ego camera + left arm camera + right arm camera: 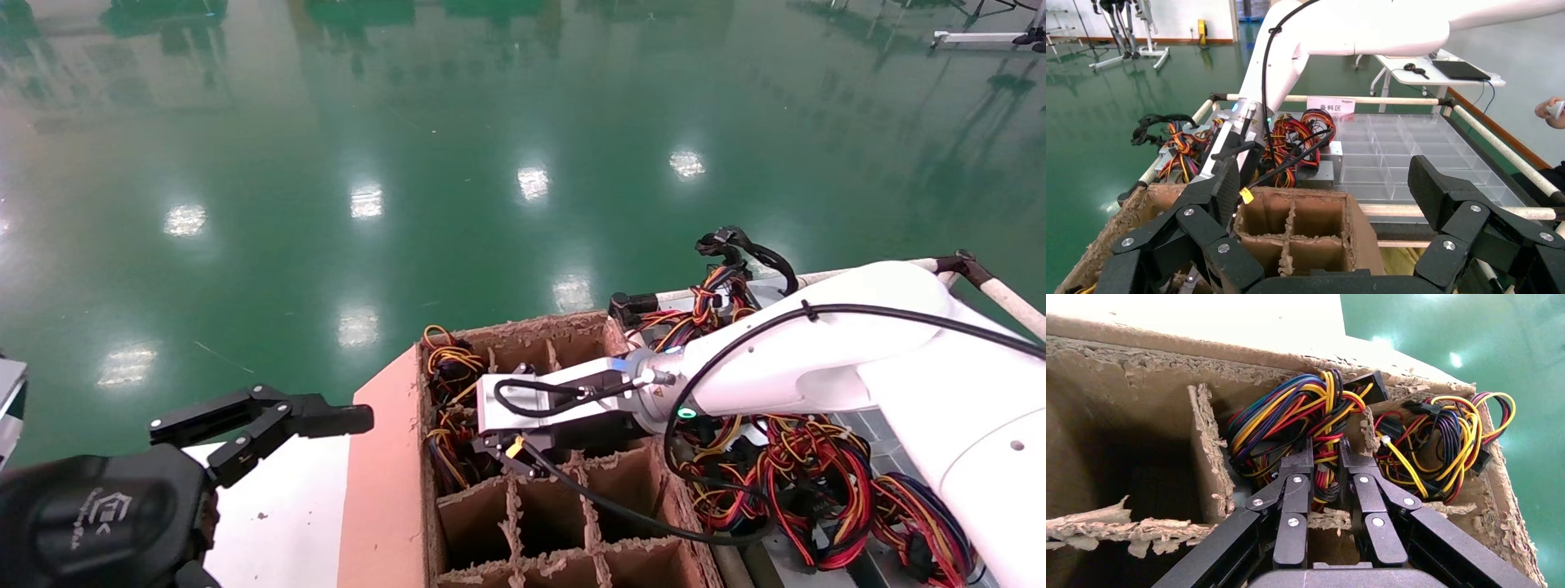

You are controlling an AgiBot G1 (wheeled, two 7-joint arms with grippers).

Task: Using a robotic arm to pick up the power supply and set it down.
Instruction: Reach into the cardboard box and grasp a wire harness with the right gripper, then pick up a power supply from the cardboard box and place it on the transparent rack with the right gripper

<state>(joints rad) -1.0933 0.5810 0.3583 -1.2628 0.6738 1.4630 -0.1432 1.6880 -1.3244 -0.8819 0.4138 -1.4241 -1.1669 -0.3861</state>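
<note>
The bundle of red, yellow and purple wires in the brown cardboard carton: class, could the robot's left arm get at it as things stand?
Probably not directly. The left gripper hangs beside the brown cardboard carton, and the right gripper already sits down among the wire bundle, its white arm lying across the carton above it.

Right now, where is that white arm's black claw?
In the head view the right end effector reaches down into the cardboard carton, in a left-side compartment, its fingers closed around a wire bundle beside a divider.
</note>
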